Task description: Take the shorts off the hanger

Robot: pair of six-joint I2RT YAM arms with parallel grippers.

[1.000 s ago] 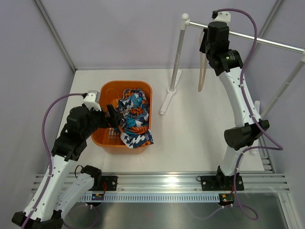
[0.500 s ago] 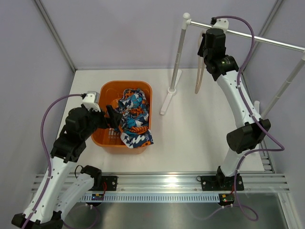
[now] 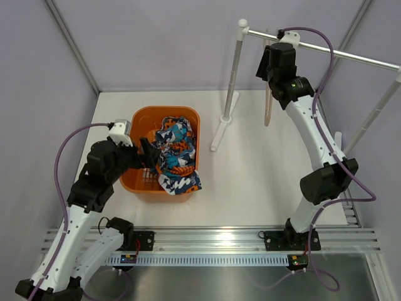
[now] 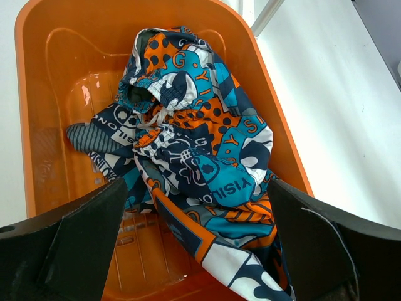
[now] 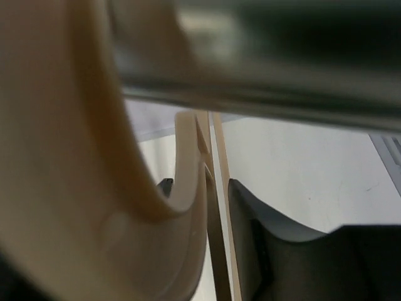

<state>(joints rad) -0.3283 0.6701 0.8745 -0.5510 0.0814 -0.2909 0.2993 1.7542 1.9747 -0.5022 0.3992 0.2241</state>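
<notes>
The shorts (image 3: 177,153) lie bunched in an orange basket (image 3: 166,114), one printed leg draped over its near rim. My left gripper (image 3: 149,157) hovers at the basket's near side. In the left wrist view it (image 4: 194,216) is open, both fingers wide of the shorts (image 4: 188,157) and touching nothing. The beige hanger (image 3: 268,106) hangs bare from the grey rail (image 3: 351,55). My right gripper (image 3: 269,63) is up at the hanger's hook. In the right wrist view the hook (image 5: 94,157) curves over the rail (image 5: 250,63), and the gripper (image 5: 200,194) has its fingers apart on either side of the hanger.
The rail's white post (image 3: 233,69) and foot (image 3: 220,132) stand right of the basket (image 4: 37,94). A second post (image 3: 376,106) rises at the right edge. Grey walls close in the white table on three sides.
My right gripper has gone from shut on the hanger to fingers apart, moving slightly down. The hanger now hangs straighter. The left arm and shorts have not moved.
</notes>
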